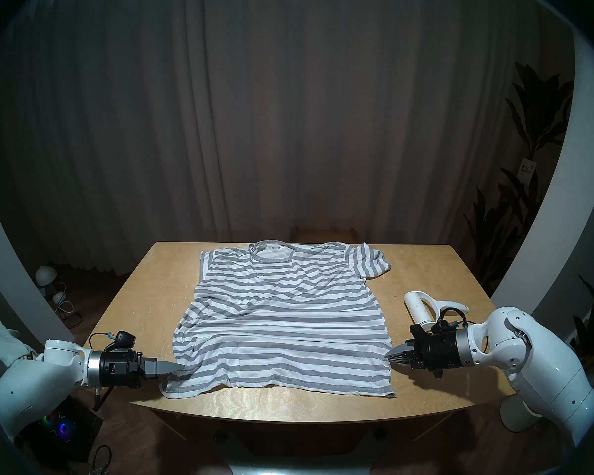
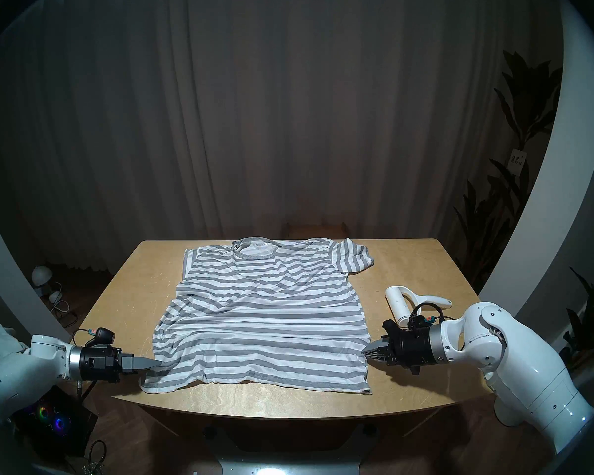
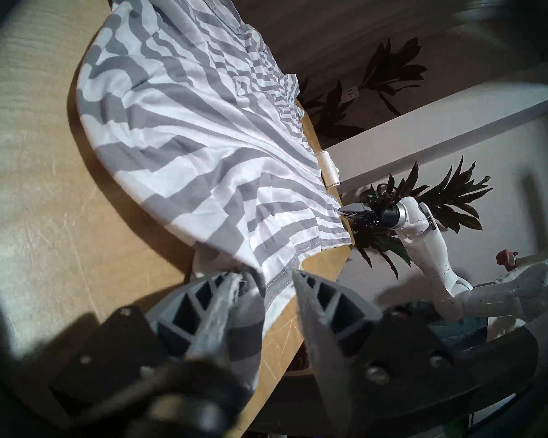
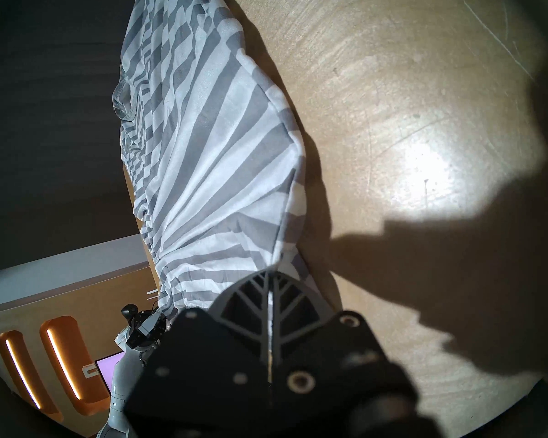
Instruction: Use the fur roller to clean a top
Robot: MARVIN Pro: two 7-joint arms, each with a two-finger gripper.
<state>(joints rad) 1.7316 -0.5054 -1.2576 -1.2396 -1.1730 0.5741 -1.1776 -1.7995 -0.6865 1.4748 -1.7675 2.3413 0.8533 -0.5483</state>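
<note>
A grey-and-white striped short-sleeved T-shirt (image 1: 282, 313) lies spread on a pale wooden table (image 1: 117, 313). The left gripper (image 3: 266, 288) is parted around its hem corner; the right gripper (image 1: 390, 355) pinches the opposite side edge. Just behind the right gripper, the white plastic lint roller (image 1: 420, 306) lies untouched; rolling is not begun.

White arms (image 1: 542, 357) (black wrists, grey ribbed jaws)

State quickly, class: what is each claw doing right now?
Left claw: open, its fingers either side of the shirt hem.
Right claw: closed on the shirt's side edge.
</note>
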